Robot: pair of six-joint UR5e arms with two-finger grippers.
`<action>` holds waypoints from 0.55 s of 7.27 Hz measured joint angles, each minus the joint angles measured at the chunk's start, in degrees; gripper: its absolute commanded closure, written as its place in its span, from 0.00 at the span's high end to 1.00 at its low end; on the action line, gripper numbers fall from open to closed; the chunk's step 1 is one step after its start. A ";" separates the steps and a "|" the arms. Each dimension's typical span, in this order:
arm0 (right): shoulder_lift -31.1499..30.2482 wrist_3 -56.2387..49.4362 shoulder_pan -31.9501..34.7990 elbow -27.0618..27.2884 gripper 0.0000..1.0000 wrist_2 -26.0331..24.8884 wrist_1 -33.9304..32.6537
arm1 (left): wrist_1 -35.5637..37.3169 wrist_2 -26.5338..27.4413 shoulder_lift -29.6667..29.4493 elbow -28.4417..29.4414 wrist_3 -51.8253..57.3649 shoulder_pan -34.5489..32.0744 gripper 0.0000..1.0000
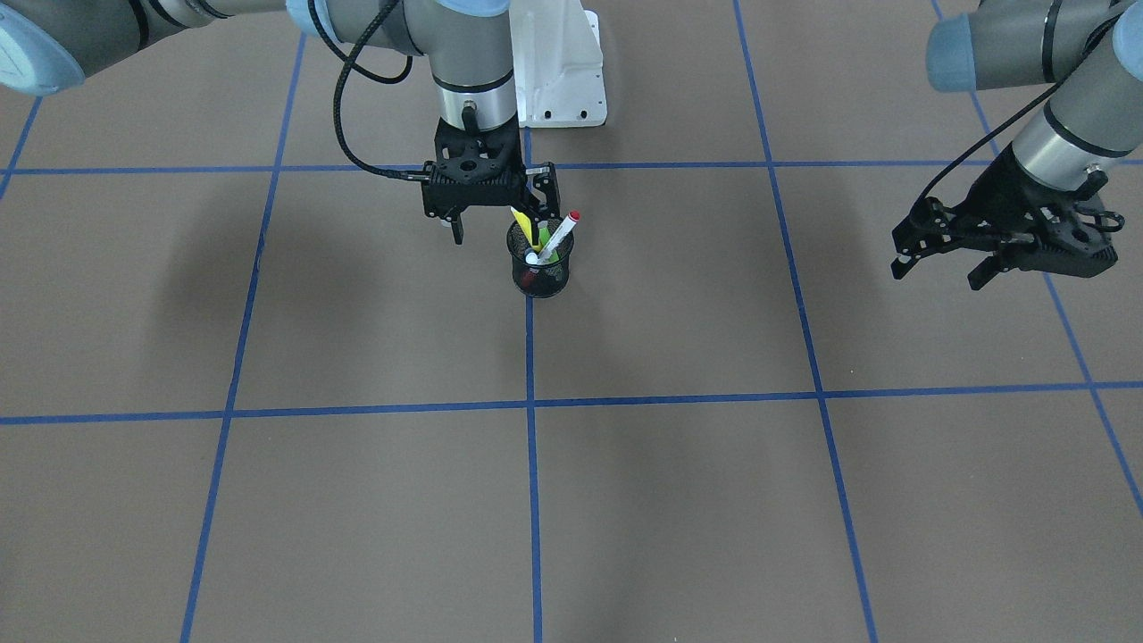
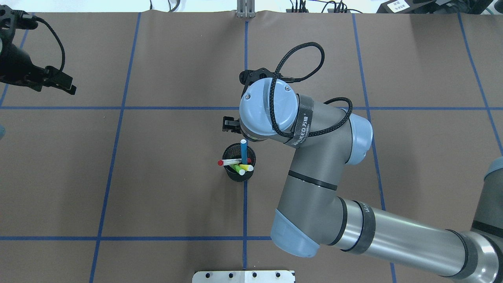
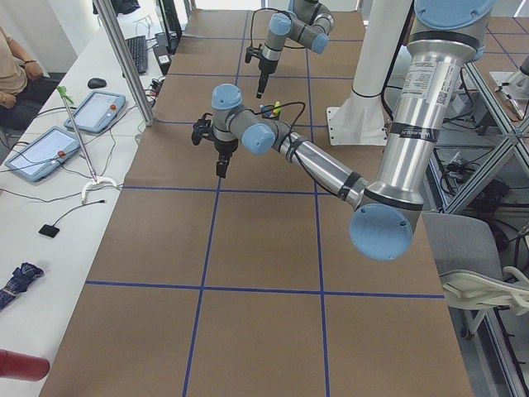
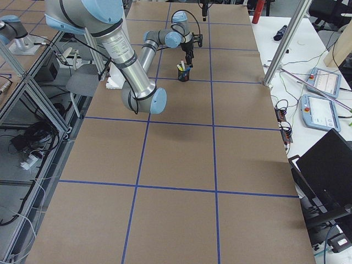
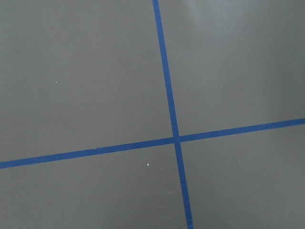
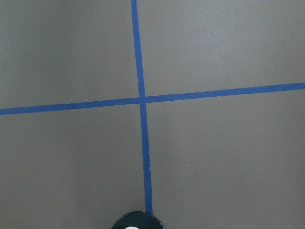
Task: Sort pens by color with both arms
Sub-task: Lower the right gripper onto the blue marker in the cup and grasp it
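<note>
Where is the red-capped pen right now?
The red-capped pen leans in the black mesh cup mid-table in the overhead view, close beside the right gripper.

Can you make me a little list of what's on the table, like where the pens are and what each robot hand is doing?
Pens: blue pen, red-capped white pen, green pen, yellow pen
Where: all four in the black mesh cup
Right gripper: open, by the pen tops
Left gripper: open, empty, far from the cup
Sorted: not yet
</note>
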 measured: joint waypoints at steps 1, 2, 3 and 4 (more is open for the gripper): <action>0.05 0.27 -0.93 -1.59 0.70 -2.24 1.99 | 0.00 0.00 0.00 0.00 0.00 0.03 1.00; 0.08 0.38 -1.95 -2.65 0.66 -4.29 3.13 | 0.00 0.00 0.00 0.03 0.00 0.06 1.00; 0.09 0.41 -2.90 -3.10 0.60 -6.02 3.57 | 0.00 0.00 0.00 0.06 0.00 0.07 1.00; 0.12 0.43 -3.71 -3.45 0.55 -7.22 3.73 | 0.00 0.00 0.00 0.06 0.00 0.08 1.00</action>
